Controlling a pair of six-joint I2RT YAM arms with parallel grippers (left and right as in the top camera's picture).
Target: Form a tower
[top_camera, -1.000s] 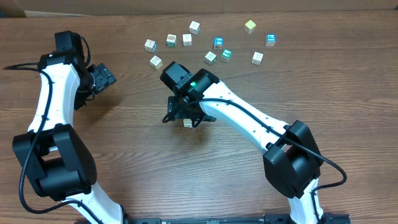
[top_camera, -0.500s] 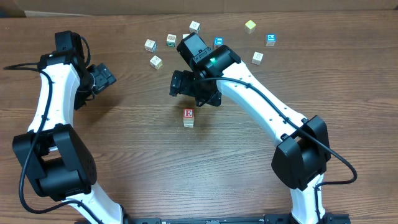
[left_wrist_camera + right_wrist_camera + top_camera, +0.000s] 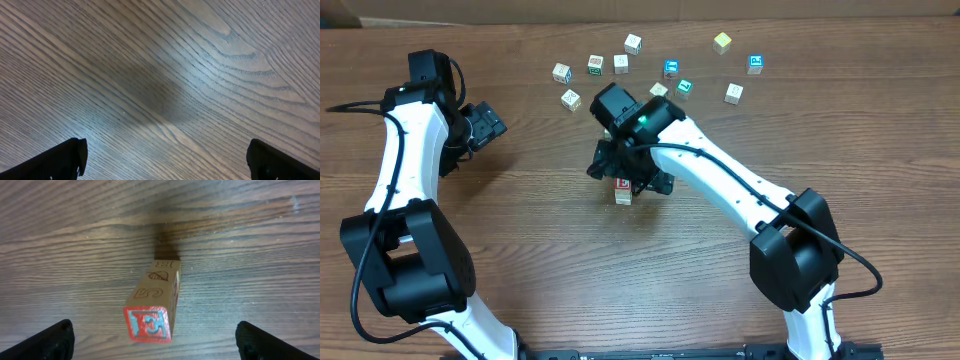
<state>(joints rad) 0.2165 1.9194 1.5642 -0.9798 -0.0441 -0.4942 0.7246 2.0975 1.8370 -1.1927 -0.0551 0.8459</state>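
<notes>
The tower [image 3: 623, 190] is a narrow stack of small pale wooden cubes standing at the table's middle. In the right wrist view the tower [image 3: 150, 322] shows a red-framed top face with a teal letter, and carved sides below it. My right gripper [image 3: 626, 176] hangs open right above it. In its own view the right gripper [image 3: 152, 342] has a dark fingertip far out on either side of the top cube, touching nothing. My left gripper [image 3: 485, 125] is open at the far left. In its wrist view the left gripper [image 3: 167, 160] sees only bare wood.
Several loose picture cubes lie scattered along the back, among them a pale cube [image 3: 570, 99], a blue-faced cube [image 3: 671, 68], a yellow cube [image 3: 722, 42] and another blue cube [image 3: 755, 64]. The right arm's forearm [image 3: 720, 185] stretches from the tower toward the front right.
Half a second ago my right gripper had pulled back toward the loose cubes, leaving the tower uncovered. It has now come forward over the tower again. The left arm has stayed still.
</notes>
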